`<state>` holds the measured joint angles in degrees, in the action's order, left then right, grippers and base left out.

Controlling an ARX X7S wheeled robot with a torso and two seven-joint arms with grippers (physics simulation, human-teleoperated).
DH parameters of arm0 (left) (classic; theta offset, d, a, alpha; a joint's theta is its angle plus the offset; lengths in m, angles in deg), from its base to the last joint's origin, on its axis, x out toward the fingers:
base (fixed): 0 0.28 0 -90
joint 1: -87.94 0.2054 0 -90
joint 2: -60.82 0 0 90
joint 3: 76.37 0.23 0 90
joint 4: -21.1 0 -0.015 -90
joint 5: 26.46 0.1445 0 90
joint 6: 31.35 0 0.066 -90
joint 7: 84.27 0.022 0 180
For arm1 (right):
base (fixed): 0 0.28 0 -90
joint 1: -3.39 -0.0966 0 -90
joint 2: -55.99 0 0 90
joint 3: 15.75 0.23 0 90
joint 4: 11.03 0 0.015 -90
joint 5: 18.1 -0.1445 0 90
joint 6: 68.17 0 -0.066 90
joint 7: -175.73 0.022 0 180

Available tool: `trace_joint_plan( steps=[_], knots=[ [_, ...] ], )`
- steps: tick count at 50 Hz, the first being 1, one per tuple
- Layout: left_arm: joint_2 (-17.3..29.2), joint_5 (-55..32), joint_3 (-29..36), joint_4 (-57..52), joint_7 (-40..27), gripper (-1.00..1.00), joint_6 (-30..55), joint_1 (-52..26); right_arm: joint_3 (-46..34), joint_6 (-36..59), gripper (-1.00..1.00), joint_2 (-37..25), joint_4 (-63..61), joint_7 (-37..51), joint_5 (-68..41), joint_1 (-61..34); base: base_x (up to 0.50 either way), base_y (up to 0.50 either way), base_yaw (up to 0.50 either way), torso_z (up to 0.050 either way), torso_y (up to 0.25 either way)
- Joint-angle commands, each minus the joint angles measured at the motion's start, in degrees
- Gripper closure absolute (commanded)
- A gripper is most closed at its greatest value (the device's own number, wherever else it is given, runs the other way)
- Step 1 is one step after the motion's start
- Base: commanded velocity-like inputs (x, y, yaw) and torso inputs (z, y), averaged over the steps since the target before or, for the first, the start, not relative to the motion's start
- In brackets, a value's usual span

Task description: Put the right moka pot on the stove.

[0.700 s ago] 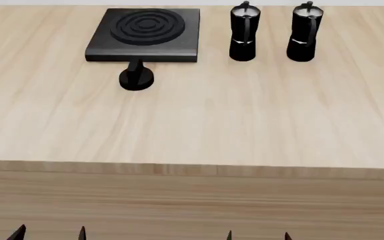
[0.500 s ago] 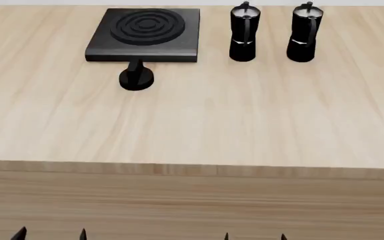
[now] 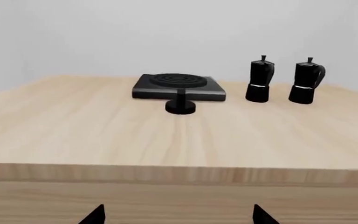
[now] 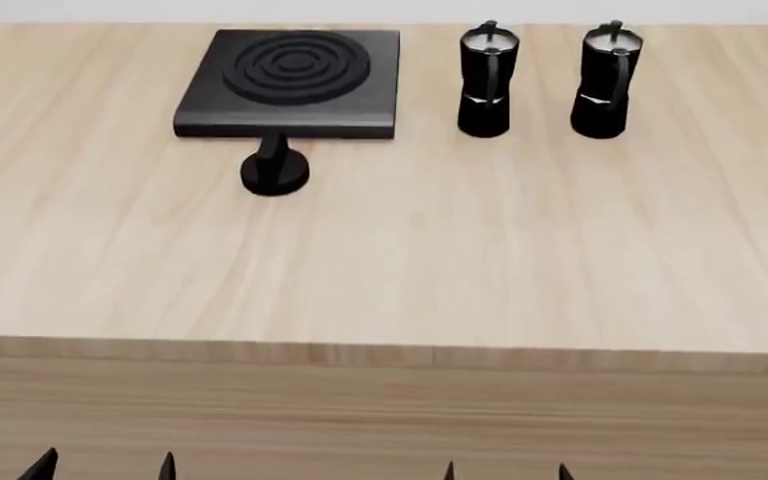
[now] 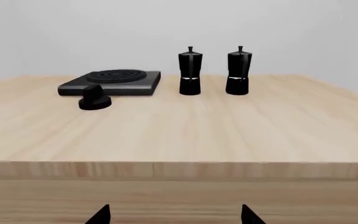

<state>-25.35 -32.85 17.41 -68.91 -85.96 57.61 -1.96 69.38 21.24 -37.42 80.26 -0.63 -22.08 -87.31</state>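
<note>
Wooden table (image 4: 384,260) seen from the head camera, with both grippers low at the near edge. The left gripper (image 4: 104,466) and right gripper (image 4: 507,470) show only their dark fingertips (image 4: 40,464), set apart with open space between them and nothing held; each wrist view shows the same spread tips. The right pot (image 4: 607,80) stands upright at the far side of the table, well beyond the right gripper's fingers and slightly to their right. The other pot (image 4: 487,80) stands near it, almost straight ahead of those fingers. The stove (image 4: 291,82) lies flat, far ahead of the left fingers and toward their right, with a round knob (image 4: 275,170) just in front of it. Neither gripper touches anything.
</note>
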Motion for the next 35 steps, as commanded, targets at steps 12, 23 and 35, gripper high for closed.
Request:
trace_joint_plan(
  steps=[12, 23, 35],
  knots=[
    [1.71, -1.80, 1.91, -0.18, -1.16, -1.00, -1.58, 0.17, -1.94, -0.33, -1.00, -1.54, -0.11, 2.30, -1.29, -0.11, 0.00, 0.00, 0.00, 0.046, 0.000],
    [2.33, -2.68, 2.59, -0.11, -1.82, -1.00, -1.85, 0.00, -2.90, -1.02, -1.00, -2.29, -0.20, 2.82, -2.04, -0.12, 0.00, 0.00, 0.00, 0.050, 0.000],
    [2.69, -2.10, 3.30, 0.20, -3.99, -1.00, -1.37, -0.21, -3.71, -0.67, -1.00, -2.87, -0.33, 3.81, -2.38, -0.22, 0.00, 0.00, 0.00, 0.034, 0.000]
  ],
)
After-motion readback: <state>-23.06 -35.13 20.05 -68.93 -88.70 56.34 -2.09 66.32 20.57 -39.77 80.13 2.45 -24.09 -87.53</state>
